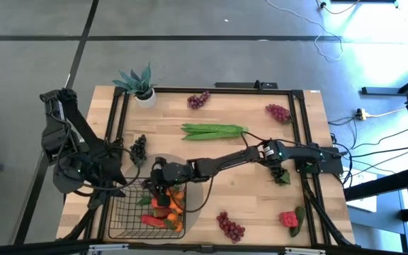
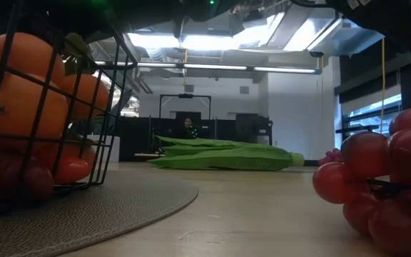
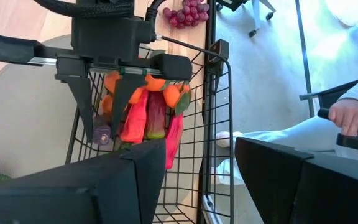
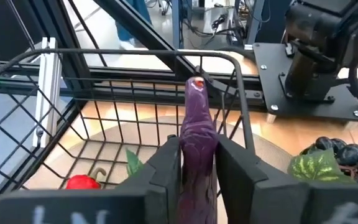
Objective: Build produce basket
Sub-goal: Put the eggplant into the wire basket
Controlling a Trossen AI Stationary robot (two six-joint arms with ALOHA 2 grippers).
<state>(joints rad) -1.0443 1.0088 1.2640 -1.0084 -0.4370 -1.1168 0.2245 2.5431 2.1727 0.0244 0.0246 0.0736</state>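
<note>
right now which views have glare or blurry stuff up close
High view: bright glare on the floor at upper right. Low view: basket and red grapes loom blurred up close, ceiling lights blown out. Left wrist view: floor beyond the table washed out.

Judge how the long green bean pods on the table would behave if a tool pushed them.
The green bean pods lie flat and long, so they would probably slide or pivot, not roll. They look like light moulded toys, likely fairly stiff. A push near one end might swing them round.
</note>
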